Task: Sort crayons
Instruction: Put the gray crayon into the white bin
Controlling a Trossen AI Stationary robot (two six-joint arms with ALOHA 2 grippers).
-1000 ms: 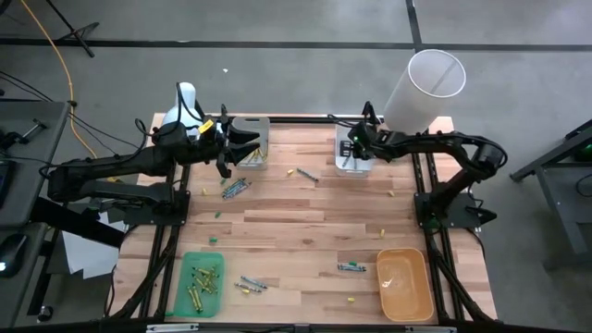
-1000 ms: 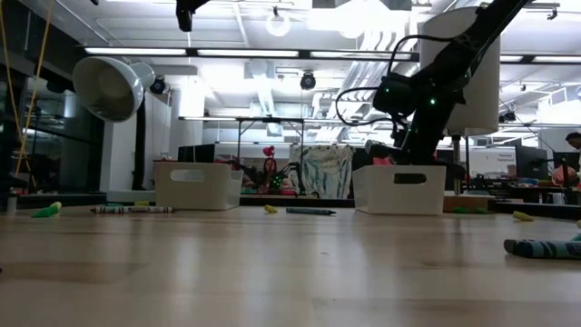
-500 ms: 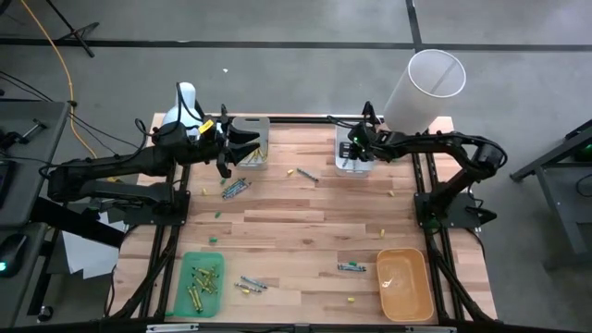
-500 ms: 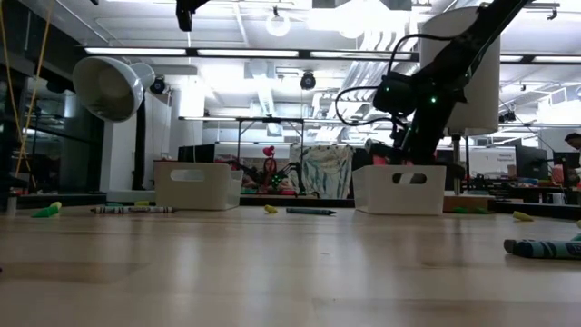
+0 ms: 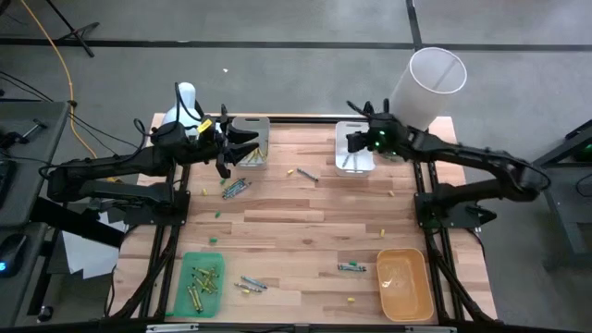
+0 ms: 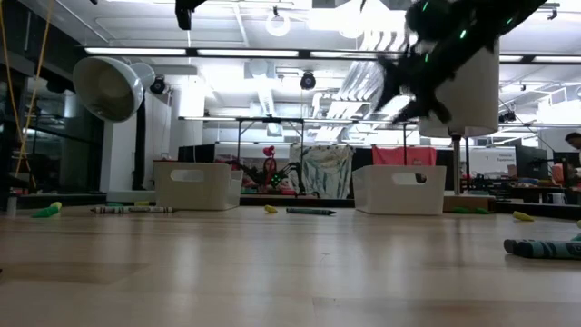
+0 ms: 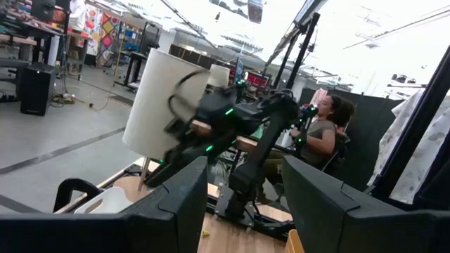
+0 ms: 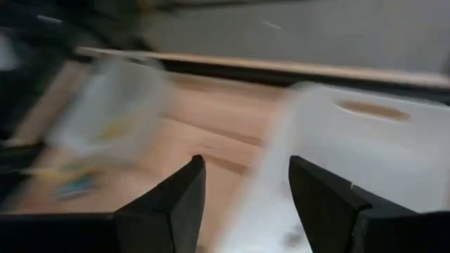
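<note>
Wooden table (image 5: 305, 231), scattered crayons (image 5: 234, 189), open right gripper (image 5: 355, 142)

Right gripper (image 5: 354, 141) hung raised just above the right-hand white bin (image 5: 354, 163), fingers spread apart, arm stretched out long. Left gripper (image 5: 250, 141) sat beside the other white bin (image 5: 253, 125), fingers wide too.

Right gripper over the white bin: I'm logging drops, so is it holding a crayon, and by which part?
Nothing is held: the right gripper shows open jaws with an empty gap above the white bin.
</note>
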